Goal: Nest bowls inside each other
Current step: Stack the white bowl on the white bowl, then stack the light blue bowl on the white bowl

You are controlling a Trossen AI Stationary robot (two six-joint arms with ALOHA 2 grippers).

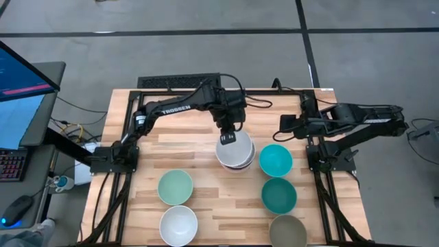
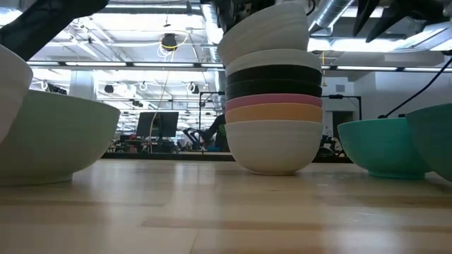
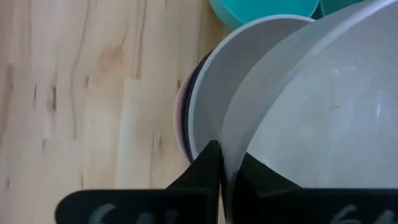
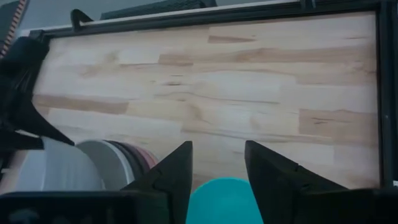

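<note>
A stack of nested bowls [image 2: 273, 113] stands at the table's middle: white at the bottom, then orange, pink, black and white. My left gripper [image 1: 227, 139] is over it, shut on a white bowl [image 2: 265, 28] that tilts above the stack [image 1: 235, 154]. Loose bowls rest on their bases: two teal [image 1: 276, 160] [image 1: 278, 194], a grey-olive [image 1: 287, 231], a pale green [image 1: 175, 186] and a white one [image 1: 178, 224]. My right gripper [image 4: 216, 163] is open near the table's far right edge, above the wood. My left gripper pinches the white bowl's rim [image 3: 227, 152], one finger inside the bowl and one outside. The fingers come from above, on the bowl's far side. The bowl hangs tilted just over the stack's top bowl [image 3: 205, 93]; I cannot tell whether it touches it.
The loose bowls stand along the table's near half, to the left and right of the stack. Bare wood [image 1: 178, 147] lies left of the stack and across the far strip. A black frame [image 1: 178, 82] edges the far side.
</note>
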